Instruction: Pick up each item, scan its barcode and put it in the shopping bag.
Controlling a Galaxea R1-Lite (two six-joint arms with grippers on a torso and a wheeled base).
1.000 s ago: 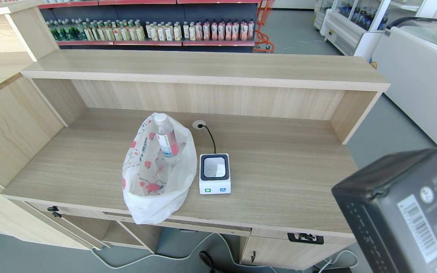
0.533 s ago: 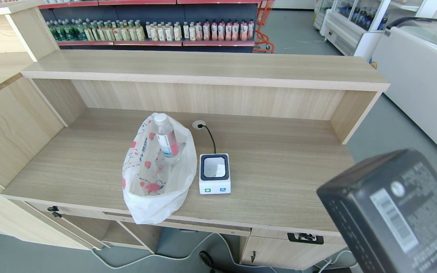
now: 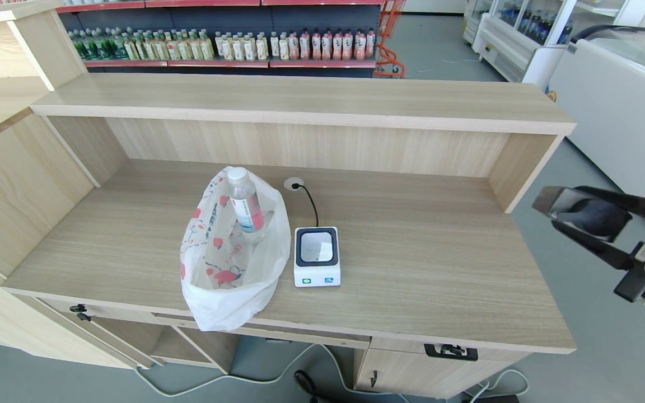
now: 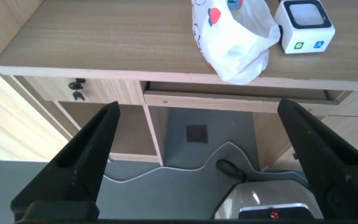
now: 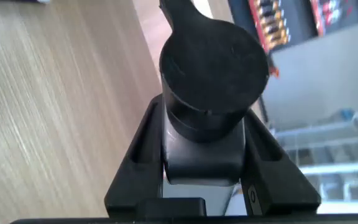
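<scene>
Head view: light wooden checkout counter [image 3: 423,252] bears a white plastic shopping bag with red print [image 3: 227,302]. Left pincer [image 4: 197,111] hangs in front of the counter, above top level, spread wide. Right pincer [image 3: 557,212], off the counter's 3 o'clock edge, clamps a black round-ended container [image 3: 599,215]. White square scanner [image 3: 317,277] sits at the bag's 3 o'clock; a clear white-capped bottle [image 3: 246,208] stands inside the bag.

I count 1 shopping bag [image 3: 233,263] on 1 bench [image 3: 423,246], 1 clear bottle [image 3: 246,208] inside the bag, 1 scanner [image 3: 316,256] just beside the bag, 1 black container [image 3: 597,217] well right of the bag. Plus 1 left hand [image 4: 199,109], 1 right hand [image 3: 564,209].
</scene>
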